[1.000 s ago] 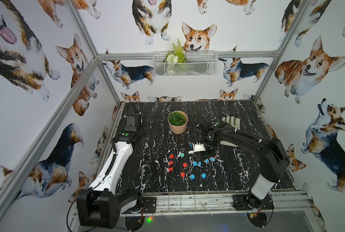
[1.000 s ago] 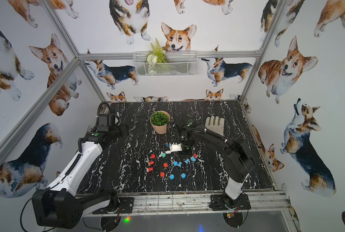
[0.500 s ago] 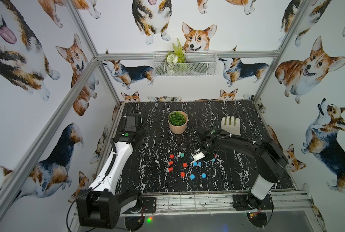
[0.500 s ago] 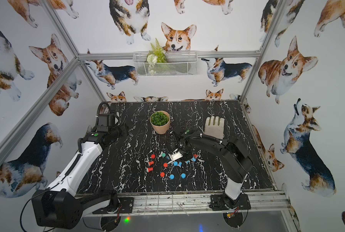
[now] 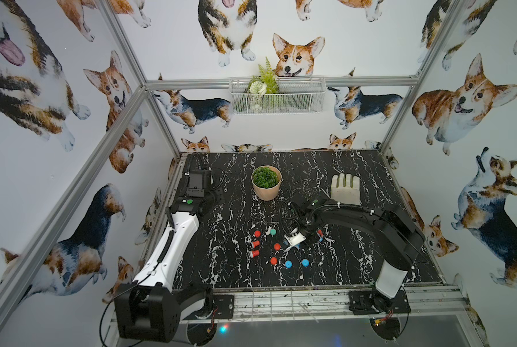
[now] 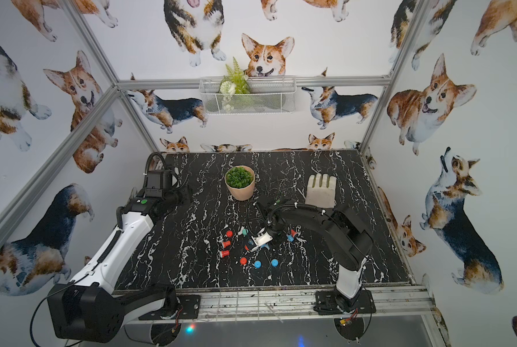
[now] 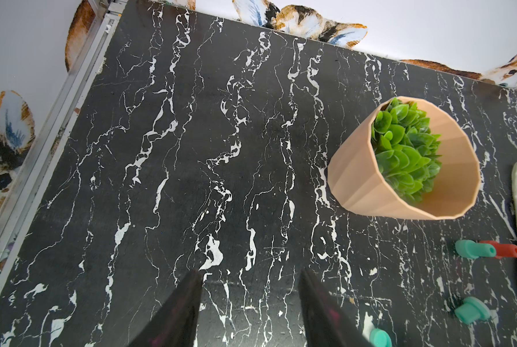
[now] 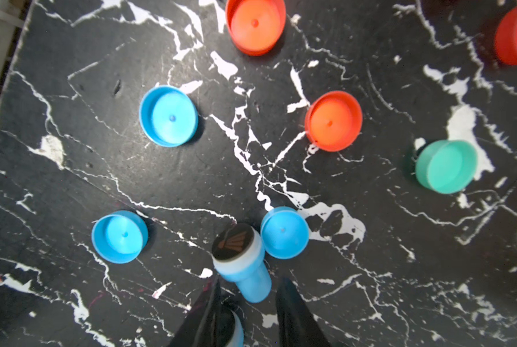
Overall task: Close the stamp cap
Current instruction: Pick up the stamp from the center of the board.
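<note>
Stamp (image 8: pixel 241 261) beside blue cap (image 8: pixel 284 232), R hand (image 8: pixel 250 282) parted.

I'm on the move! My right gripper (image 8: pixel 250 278) has swung out from just beside the pot (image 5: pixel 266 193) and dropped in among the scattered caps (image 5: pixel 287 263), farther from it. My right arm (image 5: pixel 356 214) has slid off the white hand-shaped block (image 5: pixel 345 189) near the pot, which now shows whole. My jaws have eased wider around the blue stamp (image 8: pixel 245 270).
</note>
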Motion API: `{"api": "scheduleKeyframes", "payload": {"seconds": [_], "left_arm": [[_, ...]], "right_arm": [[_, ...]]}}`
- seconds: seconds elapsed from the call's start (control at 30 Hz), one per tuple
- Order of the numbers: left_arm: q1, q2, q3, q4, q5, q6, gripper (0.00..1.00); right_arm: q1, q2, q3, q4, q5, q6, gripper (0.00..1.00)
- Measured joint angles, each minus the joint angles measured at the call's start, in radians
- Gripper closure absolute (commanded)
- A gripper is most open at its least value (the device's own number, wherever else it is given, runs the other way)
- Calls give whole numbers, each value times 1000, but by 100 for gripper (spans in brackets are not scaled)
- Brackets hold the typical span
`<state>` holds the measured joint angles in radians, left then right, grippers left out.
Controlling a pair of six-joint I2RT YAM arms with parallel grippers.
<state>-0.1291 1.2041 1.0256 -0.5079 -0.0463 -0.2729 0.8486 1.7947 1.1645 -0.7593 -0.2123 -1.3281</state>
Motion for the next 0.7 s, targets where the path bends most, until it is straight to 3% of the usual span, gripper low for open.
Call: {"api": "scheduleKeyframes", "payload": {"seconds": [0.7], "left_arm": [[3,4,0,0,0,0,44]], "right_arm": [[0,26,-50,74,-1,34,70]]}}
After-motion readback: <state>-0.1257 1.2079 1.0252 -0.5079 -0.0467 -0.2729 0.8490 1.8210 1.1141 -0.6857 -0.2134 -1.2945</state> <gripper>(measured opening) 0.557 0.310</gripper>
